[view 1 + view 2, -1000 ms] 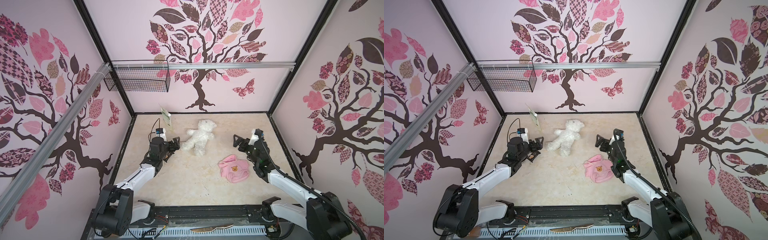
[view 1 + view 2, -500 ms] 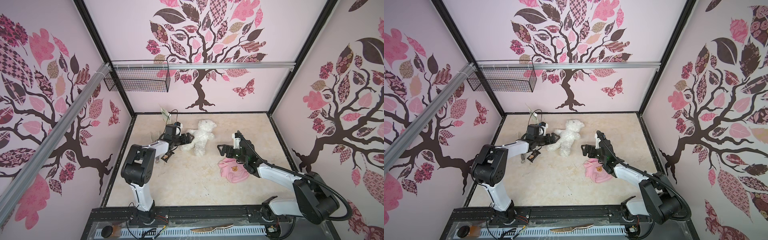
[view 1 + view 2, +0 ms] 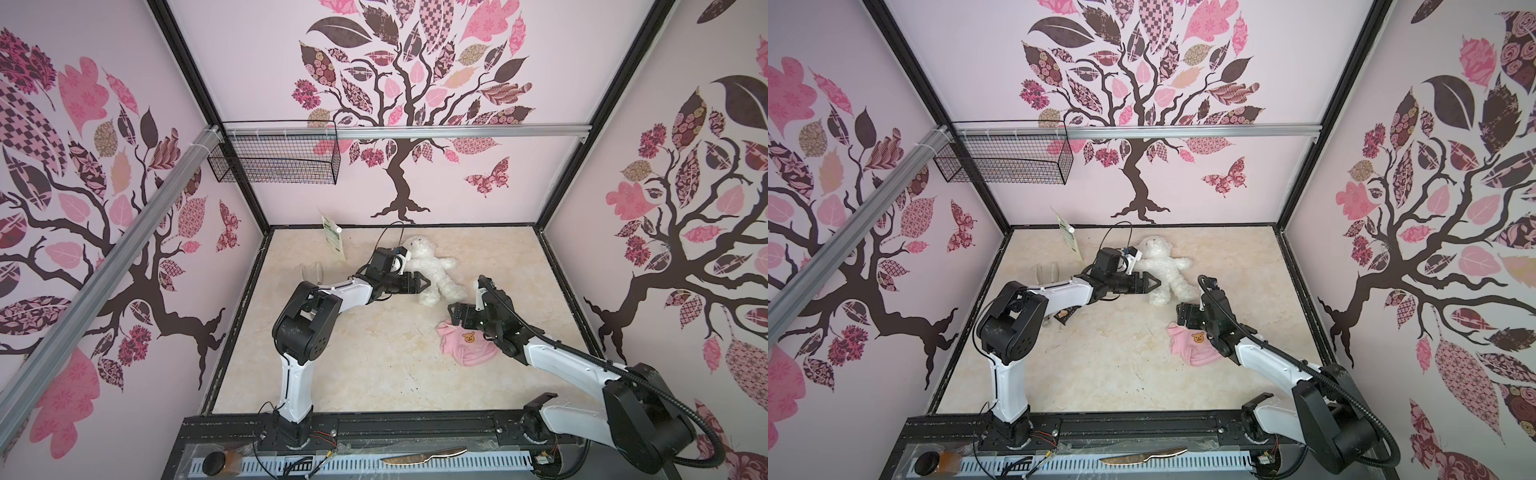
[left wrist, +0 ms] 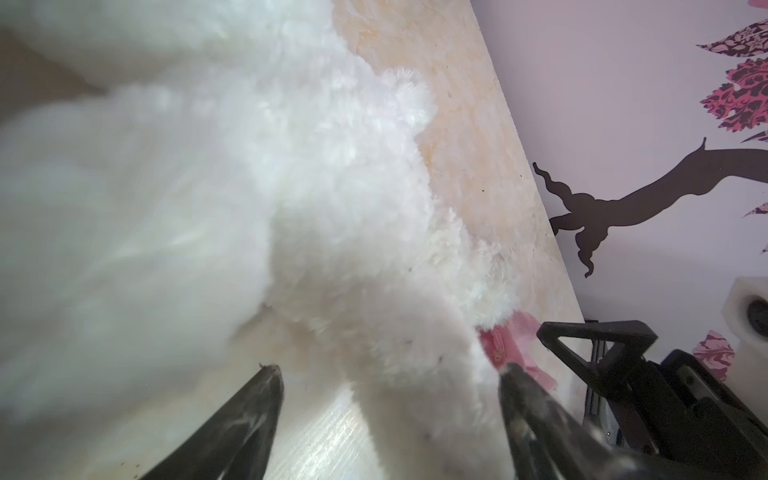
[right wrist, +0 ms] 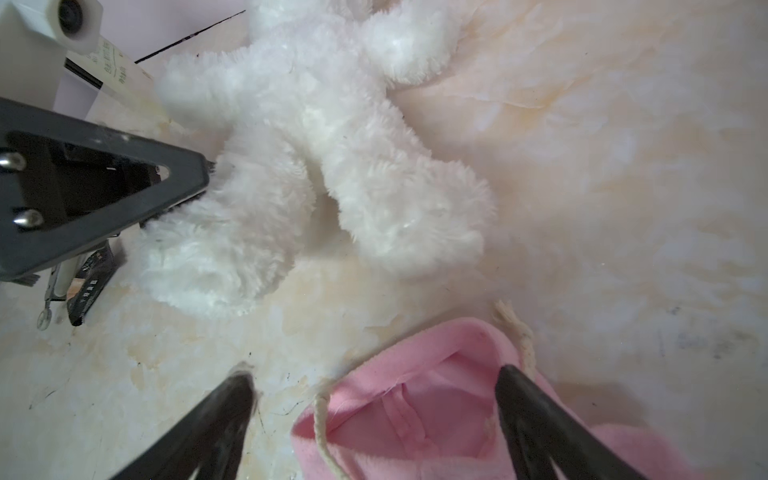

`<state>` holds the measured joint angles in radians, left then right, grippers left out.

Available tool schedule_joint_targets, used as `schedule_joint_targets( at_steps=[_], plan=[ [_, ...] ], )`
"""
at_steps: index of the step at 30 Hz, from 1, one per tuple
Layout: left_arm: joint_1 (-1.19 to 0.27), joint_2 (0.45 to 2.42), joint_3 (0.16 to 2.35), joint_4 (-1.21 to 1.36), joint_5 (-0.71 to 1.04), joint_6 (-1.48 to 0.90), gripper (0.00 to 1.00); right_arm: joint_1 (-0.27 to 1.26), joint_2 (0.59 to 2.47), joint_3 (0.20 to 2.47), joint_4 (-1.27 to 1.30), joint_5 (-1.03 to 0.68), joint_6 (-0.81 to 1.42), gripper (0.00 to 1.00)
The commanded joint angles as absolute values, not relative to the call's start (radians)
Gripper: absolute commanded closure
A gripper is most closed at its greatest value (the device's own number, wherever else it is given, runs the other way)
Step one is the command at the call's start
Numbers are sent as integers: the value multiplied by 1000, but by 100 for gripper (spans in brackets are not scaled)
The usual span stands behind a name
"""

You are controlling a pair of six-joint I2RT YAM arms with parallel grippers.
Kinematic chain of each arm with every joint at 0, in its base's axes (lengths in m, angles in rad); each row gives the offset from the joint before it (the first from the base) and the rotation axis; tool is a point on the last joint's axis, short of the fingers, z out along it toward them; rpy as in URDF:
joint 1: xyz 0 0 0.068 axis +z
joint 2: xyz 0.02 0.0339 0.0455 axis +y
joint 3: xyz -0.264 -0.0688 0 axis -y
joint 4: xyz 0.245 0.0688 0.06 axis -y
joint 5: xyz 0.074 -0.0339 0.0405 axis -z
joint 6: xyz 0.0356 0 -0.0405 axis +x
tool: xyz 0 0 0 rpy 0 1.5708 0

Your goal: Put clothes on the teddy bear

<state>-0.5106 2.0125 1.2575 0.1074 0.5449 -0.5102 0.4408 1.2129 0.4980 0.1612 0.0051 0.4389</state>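
Left pincer [image 4: 388,370] has moved in to the teddy bear [image 3: 432,270] since a second ago. Its jaws are wide, straddling one leg, not clamped. Bear lies flat on the counter [image 3: 353,353], back middle. Right pincer [image 5: 374,374] sits nearer the front, spread wide and empty, over the pink hoodie [image 5: 415,415], near the bear's feet.

Looks down on bear [image 5: 316,166] sprawled on table [image 5: 623,166]. Shows left pincer [image 5: 195,183] touching fur of one leg. Holds right pincer [image 5: 374,374] spread wide over hoodie [image 5: 415,415] opening: one tip over pink cloth beside drawstring [image 5: 519,336], other over bare table.
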Motion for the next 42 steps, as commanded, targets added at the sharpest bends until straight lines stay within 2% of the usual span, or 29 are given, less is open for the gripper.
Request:
schedule_joint_targets(
  at_steps=[1,6,9,17,21,24,27,34,35,42],
  plan=[
    [-500,2050,1302,87,508,-510,15,432,1217,566,127,25,404,6],
    [-502,2072,1318,129,574,-567,12,381,1275,615,165,11,420,6],
    [-502,2089,1326,201,606,-624,3,344,1301,613,199,-20,445,6],
    [-502,2188,1421,296,611,-763,3,290,1519,738,296,-68,481,7],
    [-512,2240,1494,260,571,-783,4,289,1665,849,273,-127,475,16],
    [-520,2272,1533,235,536,-789,14,291,1732,879,262,-205,477,24],
    [-522,2285,1536,267,561,-816,33,291,1749,866,275,-258,476,30],
    [-494,2095,1286,312,633,-637,70,291,1581,749,289,-325,492,29],
    [-479,2054,1234,308,651,-603,73,291,1545,726,298,-342,505,28],
    [-356,1811,910,200,668,-401,79,333,1406,586,415,-462,640,28]
  ],
)
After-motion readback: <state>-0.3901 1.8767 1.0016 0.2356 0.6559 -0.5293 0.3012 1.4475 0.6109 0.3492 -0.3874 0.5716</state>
